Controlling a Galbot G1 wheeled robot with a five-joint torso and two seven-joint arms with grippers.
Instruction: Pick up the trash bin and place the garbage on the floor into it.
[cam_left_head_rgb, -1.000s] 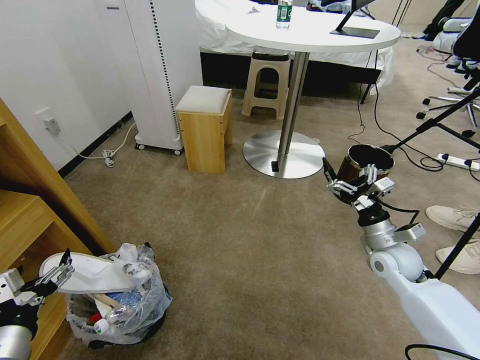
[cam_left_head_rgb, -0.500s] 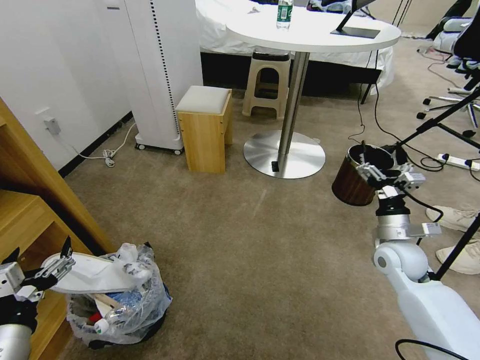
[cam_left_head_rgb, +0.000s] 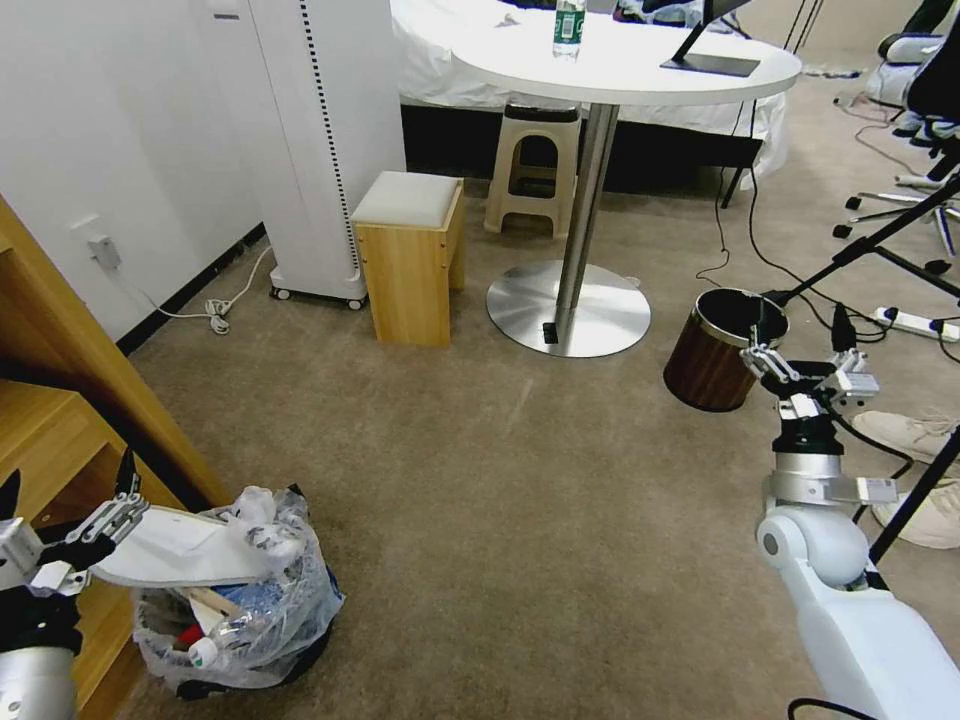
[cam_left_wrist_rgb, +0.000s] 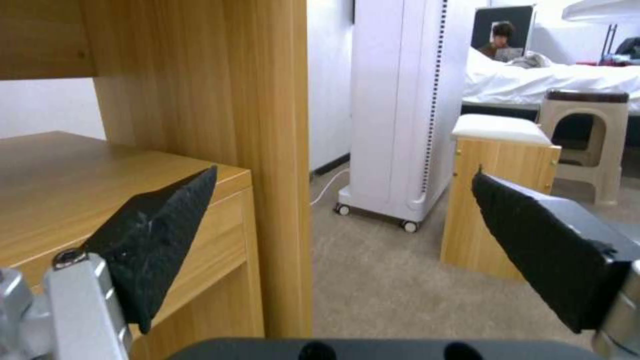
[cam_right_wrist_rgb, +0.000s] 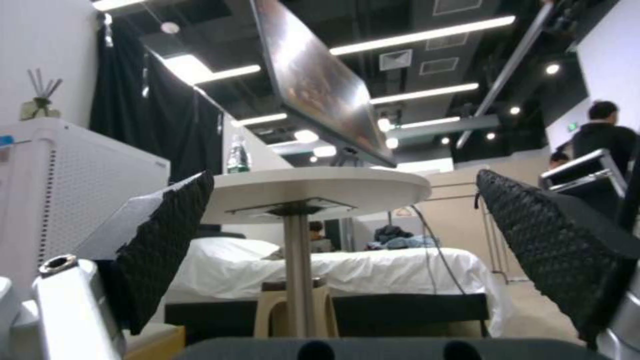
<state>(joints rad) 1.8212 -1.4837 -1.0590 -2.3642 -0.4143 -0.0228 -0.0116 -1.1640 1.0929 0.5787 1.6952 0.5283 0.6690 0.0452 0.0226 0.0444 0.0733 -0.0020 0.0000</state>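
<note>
The trash bin (cam_left_head_rgb: 245, 625), dark and lined with a crinkly plastic bag, stands on the beige floor (cam_left_head_rgb: 520, 500) at the lower left of the head view. The garbage lies inside it: a white slipper (cam_left_head_rgb: 185, 548) rests flat across the top, with a clear bottle (cam_left_head_rgb: 215, 642) and red wrappers (cam_left_head_rgb: 188, 634) beneath. My left gripper (cam_left_head_rgb: 68, 488) is open just left of the slipper's end, and the left wrist view shows the left gripper (cam_left_wrist_rgb: 343, 200) with nothing between its fingers. My right gripper (cam_left_head_rgb: 800, 338) is open at the right, raised beside the brown bin.
A brown wood-look bin (cam_left_head_rgb: 715, 355) with a metal rim stands at the right. A wooden cabinet (cam_left_head_rgb: 60, 400) is close on the left. Farther off are a small wooden stool (cam_left_head_rgb: 410, 255), a round table's metal base (cam_left_head_rgb: 567, 308), cables, tripod legs (cam_left_head_rgb: 870, 240) and shoes (cam_left_head_rgb: 905, 435).
My right arm swung rightward from in front of the brown bin to its right side. My left gripper drew back a little from the slipper. The bin stayed put.
</note>
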